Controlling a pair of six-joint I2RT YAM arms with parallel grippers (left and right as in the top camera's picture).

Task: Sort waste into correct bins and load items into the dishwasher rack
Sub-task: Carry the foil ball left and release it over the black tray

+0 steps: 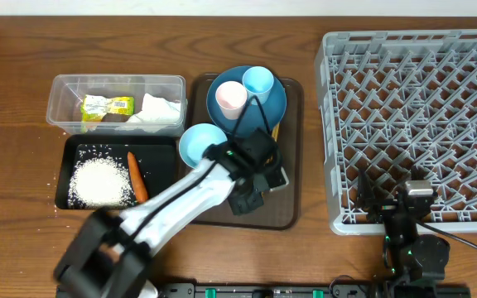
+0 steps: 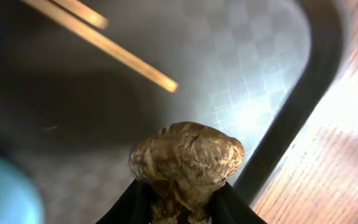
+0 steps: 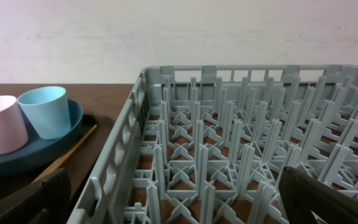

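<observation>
Overhead | clear tub (image 1: 56,103): wrapper (image 1: 106,107), napkin (image 1: 160,110) | black tray (image 1: 160,157): rice (image 1: 100,181), carrot (image 1: 136,176)

I see the brown food lump (image 2: 188,155) rough and wrinkled, the serving tray (image 2: 247,56) matt and fine-textured, the table (image 2: 331,165) glossy wood.

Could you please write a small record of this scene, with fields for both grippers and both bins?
left gripper: shut on brown food lump, over serving tray
right gripper: open, empty, facing rack
clear tub: wrapper, napkin
black tray: rice, carrot stick
blue plate: pink cup, light blue cup
rack: no dishes yet
</observation>
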